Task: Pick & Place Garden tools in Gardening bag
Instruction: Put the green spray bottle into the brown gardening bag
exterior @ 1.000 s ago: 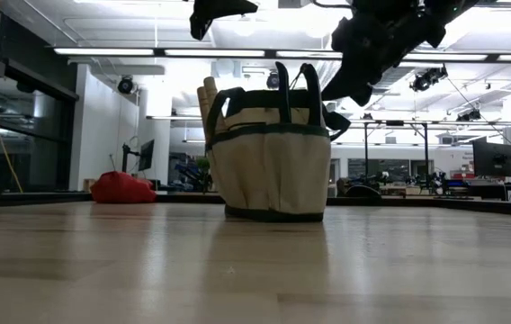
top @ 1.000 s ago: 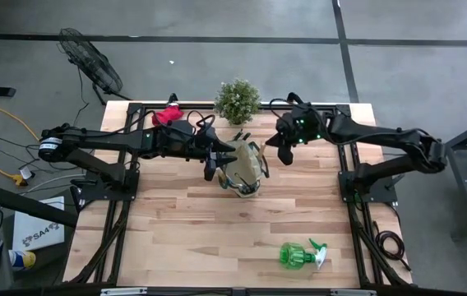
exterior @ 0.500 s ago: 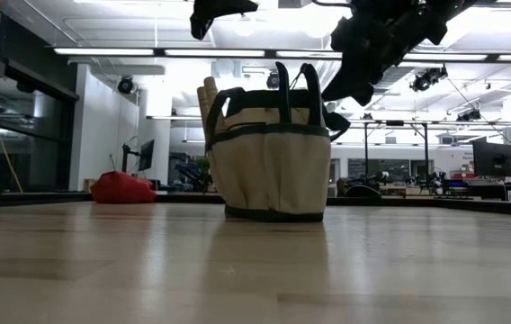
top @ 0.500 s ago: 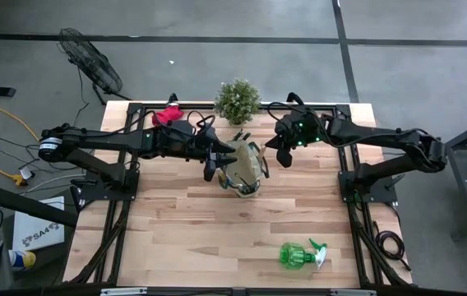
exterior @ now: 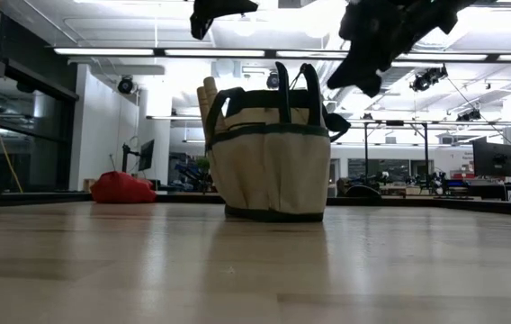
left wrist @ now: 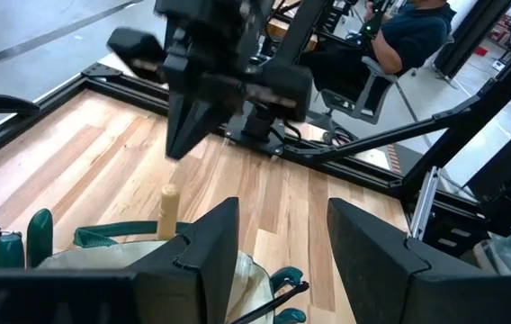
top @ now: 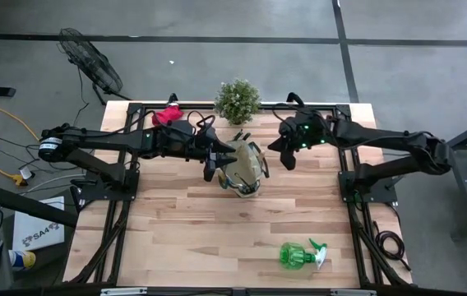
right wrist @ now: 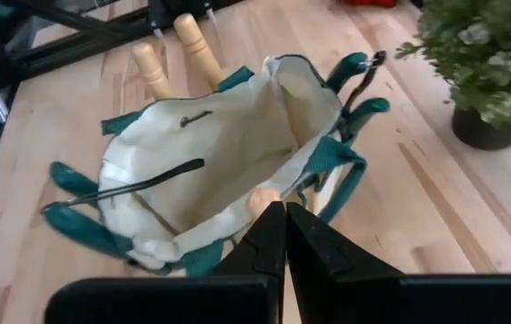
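Observation:
The tan gardening bag (top: 246, 167) with green trim stands upright on the table's far middle (exterior: 269, 162). Three wooden handles (right wrist: 174, 52) and the green-handled shears (right wrist: 353, 74) stick up out of its outer pockets. My left gripper (left wrist: 282, 261) hovers open above the bag's left rim (top: 212, 163) with nothing between its fingers. My right gripper (right wrist: 282, 241) is shut and empty, up beside the bag's right side (top: 287, 158). The green spray bottle (top: 299, 255) lies on its side near the front right. The red glove bundle (top: 166, 115) lies at the far left.
A small potted plant (top: 238, 100) stands at the far edge, just behind the bag. Dark frame rails (top: 127, 189) run along the table's left and right sides. Bare wood lies between the bag and the spray bottle.
My right gripper has drawn a little up and toward the table's right edge, away from the bag, staying shut. The bag and the tools have not moved.

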### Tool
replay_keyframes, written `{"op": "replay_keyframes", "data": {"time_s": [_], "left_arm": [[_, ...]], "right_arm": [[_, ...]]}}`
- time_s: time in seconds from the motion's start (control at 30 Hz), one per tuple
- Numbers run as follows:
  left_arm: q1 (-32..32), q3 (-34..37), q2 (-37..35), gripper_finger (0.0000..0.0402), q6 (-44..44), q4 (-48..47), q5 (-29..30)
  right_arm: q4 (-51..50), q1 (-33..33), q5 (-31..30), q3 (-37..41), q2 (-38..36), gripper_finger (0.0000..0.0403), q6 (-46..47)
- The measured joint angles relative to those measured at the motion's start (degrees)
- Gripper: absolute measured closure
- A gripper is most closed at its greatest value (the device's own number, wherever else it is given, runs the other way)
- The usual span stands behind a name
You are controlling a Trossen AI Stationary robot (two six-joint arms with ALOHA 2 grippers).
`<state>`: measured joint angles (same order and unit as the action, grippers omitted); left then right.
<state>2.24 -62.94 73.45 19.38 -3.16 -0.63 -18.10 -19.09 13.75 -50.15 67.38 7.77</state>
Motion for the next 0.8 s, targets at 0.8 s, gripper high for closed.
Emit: {"op": "replay_keyframes", "data": {"time_s": [0.8], "left_arm": [[0.0,0.0,0.0,0.0234,-12.2,-3.7,-5.5]], "right_arm": [[-30.2,36.9,-1.5,0.0,-14.2,0.0399,47.4]]}}
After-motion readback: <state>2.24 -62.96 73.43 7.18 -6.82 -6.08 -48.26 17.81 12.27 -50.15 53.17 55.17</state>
